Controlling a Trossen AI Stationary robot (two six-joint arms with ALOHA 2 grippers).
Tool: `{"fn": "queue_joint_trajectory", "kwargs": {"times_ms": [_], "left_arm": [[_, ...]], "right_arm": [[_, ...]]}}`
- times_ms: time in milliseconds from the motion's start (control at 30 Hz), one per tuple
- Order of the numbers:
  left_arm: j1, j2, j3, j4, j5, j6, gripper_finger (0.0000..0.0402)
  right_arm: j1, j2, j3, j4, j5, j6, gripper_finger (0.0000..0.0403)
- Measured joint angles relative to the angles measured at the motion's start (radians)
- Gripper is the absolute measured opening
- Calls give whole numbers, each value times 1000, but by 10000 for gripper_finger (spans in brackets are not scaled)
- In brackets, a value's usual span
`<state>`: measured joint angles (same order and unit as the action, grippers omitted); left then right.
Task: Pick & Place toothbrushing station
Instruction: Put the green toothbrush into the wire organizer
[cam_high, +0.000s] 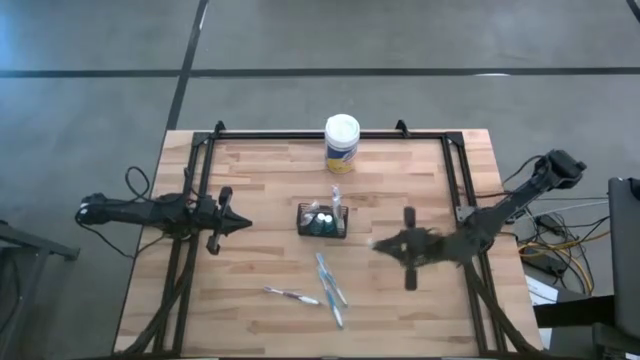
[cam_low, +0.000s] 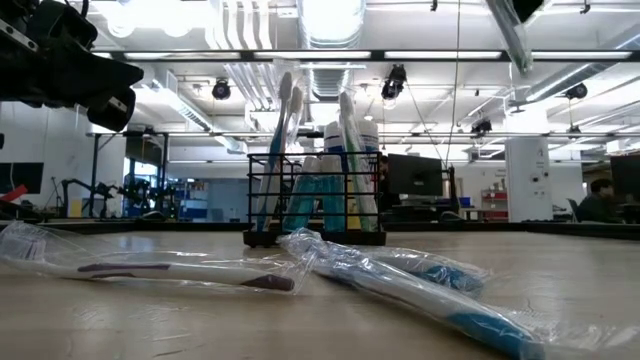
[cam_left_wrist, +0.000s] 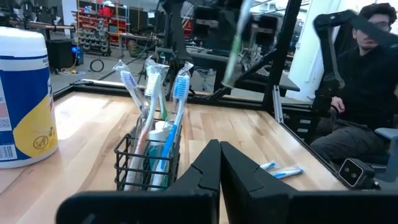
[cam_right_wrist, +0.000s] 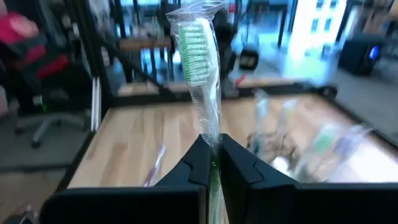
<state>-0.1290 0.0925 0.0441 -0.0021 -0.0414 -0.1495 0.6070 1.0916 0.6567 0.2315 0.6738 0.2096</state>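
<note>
The black wire-mesh caddy (cam_high: 322, 221) stands on its base at the table's middle, with blue and white toothbrushes and white-capped tubes upright in it; it also shows in the low view (cam_low: 315, 210) and the left wrist view (cam_left_wrist: 149, 163). My left gripper (cam_high: 243, 224) is shut and empty, to the left of the caddy and pointing at it (cam_left_wrist: 219, 163). My right gripper (cam_high: 380, 244), to the right of the caddy, is shut on a green-bristled toothbrush in a clear wrapper (cam_right_wrist: 200, 50). My right gripper pinches the wrapped toothbrush by its handle (cam_right_wrist: 211, 132) between its two fingers, through the clear wrapper. The brush sticks out past the fingertips, its green bristle head (cam_right_wrist: 196, 37) at the far end, lifted clear of the table.
A white-lidded canister with a yellow label (cam_high: 342, 143) stands near the far edge behind the caddy. Several wrapped toothbrushes (cam_high: 329, 279) (cam_high: 291, 295) lie flat on the table near the front edge. A seated person (cam_left_wrist: 367, 81) is beyond the table's right side.
</note>
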Motion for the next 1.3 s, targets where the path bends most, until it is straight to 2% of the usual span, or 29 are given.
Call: {"fn": "queue_joint_trajectory", "kwargs": {"times_ms": [233, 367, 800, 1033, 1167, 1300], "left_arm": [[0, 0, 0, 0, 0, 8, 5], [0, 1, -5, 1, 0, 8, 5], [0, 1, -35, 28, -2, 8, 5], [0, 1, -35, 35, -5, 8, 5], [0, 1, -36, 41, -5, 15, 5], [0, 1, -36, 54, -5, 17, 5]], "right_arm": [[-6, -240, -328, 374, 4, -128, 11], [-6, -326, -464, 487, 8, -143, 11], [-6, -459, -629, 606, 41, -184, 10], [-29, -433, -574, 632, 47, -236, 8], [-79, -352, -468, 635, -20, -289, 6], [-153, -221, -355, 633, -130, -310, 6]]}}
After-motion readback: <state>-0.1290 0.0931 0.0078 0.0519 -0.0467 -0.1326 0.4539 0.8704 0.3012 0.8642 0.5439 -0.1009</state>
